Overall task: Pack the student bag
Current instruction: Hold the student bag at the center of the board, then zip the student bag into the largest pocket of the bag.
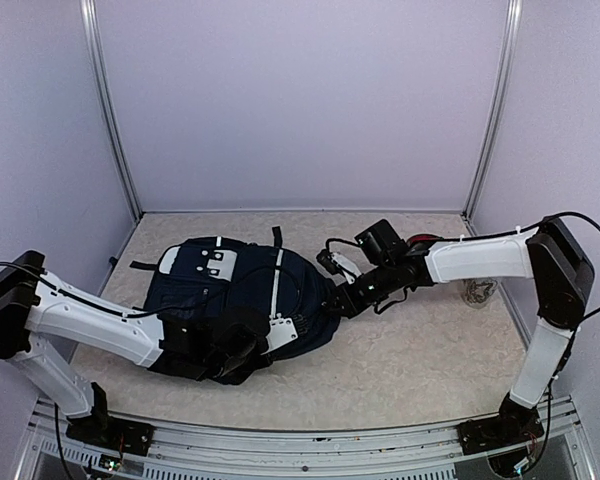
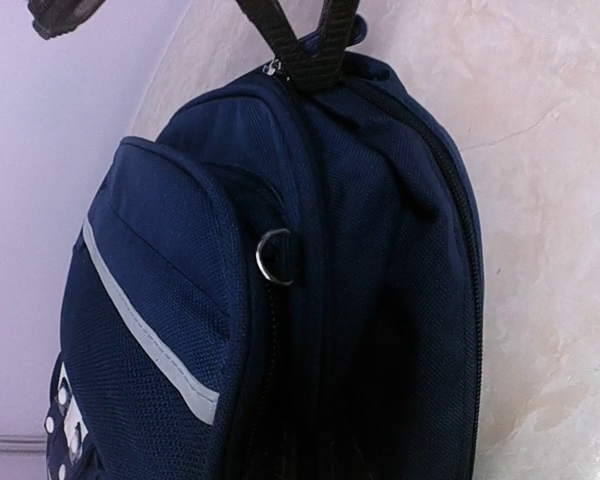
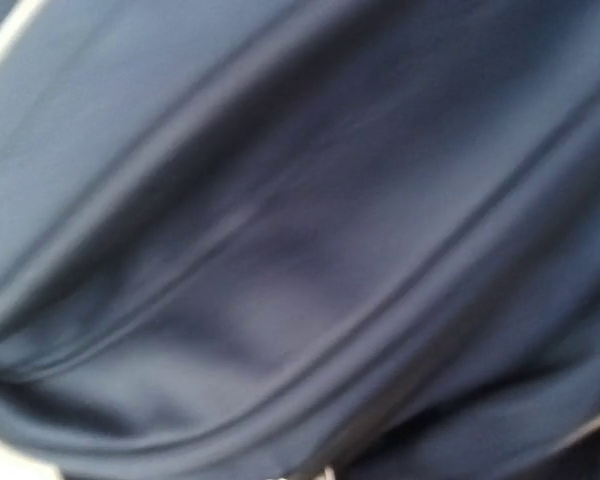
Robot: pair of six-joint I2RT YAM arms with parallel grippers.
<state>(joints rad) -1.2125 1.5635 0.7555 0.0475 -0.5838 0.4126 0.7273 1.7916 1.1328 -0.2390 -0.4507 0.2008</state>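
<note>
Lying across the pale marbled counter (image 1: pixel 420 350), left of centre, is the large dark navy fabric student bag (image 1: pixel 230 285) (a thin pale stripe (image 2: pixel 140 315) crosses its pocket). Your right end effector (image 1: pixel 345 298) is pinched onto the bag's right end. Your left end effector (image 1: pixel 235 345), fingers together, sits at the bag's near edge; you cannot tell what it grips.

Navy student bag (image 1: pixel 235 300) lies flat on the table, zipped
</note>
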